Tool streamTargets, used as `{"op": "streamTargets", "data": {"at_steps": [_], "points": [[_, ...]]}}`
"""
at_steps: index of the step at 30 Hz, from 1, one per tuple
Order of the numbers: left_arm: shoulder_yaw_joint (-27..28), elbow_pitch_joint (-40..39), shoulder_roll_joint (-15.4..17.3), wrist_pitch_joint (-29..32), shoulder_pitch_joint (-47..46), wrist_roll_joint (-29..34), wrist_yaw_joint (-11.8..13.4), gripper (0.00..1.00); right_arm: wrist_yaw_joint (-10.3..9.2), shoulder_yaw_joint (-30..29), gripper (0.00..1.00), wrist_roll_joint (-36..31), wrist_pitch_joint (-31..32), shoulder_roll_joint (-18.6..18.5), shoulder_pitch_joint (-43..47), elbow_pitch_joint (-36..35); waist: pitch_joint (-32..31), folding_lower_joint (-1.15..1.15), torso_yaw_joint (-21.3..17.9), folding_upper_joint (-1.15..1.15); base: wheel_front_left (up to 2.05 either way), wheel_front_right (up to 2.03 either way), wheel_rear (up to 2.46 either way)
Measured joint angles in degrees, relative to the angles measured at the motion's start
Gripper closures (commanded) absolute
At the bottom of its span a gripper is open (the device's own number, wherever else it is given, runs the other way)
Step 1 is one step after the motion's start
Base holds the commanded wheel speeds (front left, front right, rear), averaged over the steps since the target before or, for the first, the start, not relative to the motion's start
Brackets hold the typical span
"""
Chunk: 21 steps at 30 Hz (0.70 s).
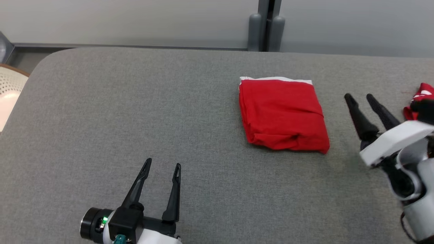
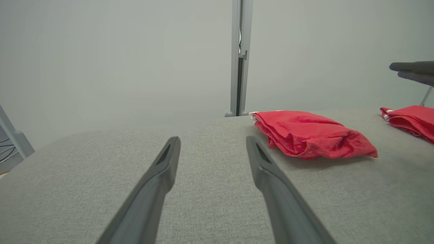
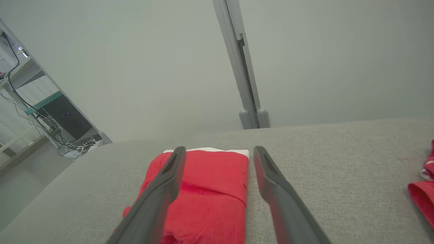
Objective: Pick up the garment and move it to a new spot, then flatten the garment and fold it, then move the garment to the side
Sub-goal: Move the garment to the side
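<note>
A red garment (image 1: 283, 113), folded into a compact rectangle with a white edge along its far side, lies on the grey table (image 1: 135, 108) right of centre. My left gripper (image 1: 162, 166) stands open near the table's front, well to the left of the garment and apart from it. At the right, my right gripper (image 1: 359, 97) hangs open above the table, just right of the garment, with nothing between its fingers. The left wrist view has the garment (image 2: 312, 134) ahead and to the right of the left gripper (image 2: 213, 142). From the right wrist, the garment (image 3: 210, 189) lies below and between the raised fingers of the right gripper (image 3: 219, 152).
More red cloth with white marks (image 1: 418, 100) lies at the table's right edge, behind my right arm. A pale perforated basket sits off the table's left end. A grey wall with a vertical post (image 1: 266, 23) runs behind the table.
</note>
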Motion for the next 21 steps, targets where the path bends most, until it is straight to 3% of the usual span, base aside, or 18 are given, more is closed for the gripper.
{"op": "streamTargets", "data": {"at_steps": [3, 8, 13, 21], "points": [[-1.1, 0.0, 0.0, 0.0, -1.2, -0.4, 0.0, 0.00, 0.01, 0.3, 0.00, 9.2, 11.2, -4.5, -4.0, 1.7, 2.0, 0.00, 1.2, 0.00, 0.00, 0.00, 0.00], [-2.6, 0.2, 0.0, 0.0, -2.9, -1.6, 0.1, 0.00, 0.01, -1.4, 0.00, 21.1, 26.6, -7.3, -6.8, 4.3, 4.9, 0.00, 2.9, 0.00, 0.00, 0.00, 0.00], [-3.3, 0.2, 0.0, 0.0, -4.3, -1.8, 0.3, 0.00, 0.01, -2.7, 0.00, 25.2, 33.8, -8.0, -8.2, 6.0, 7.0, 0.00, 3.9, 0.00, 0.00, 0.00, 0.00], [-4.0, 0.5, 0.0, 0.0, -7.1, -2.6, 0.3, 0.00, 0.01, -5.1, 0.00, 25.1, 39.1, -7.4, -10.4, 11.1, 10.3, 0.00, 5.7, 0.00, 0.00, 0.00, 0.00]]}}
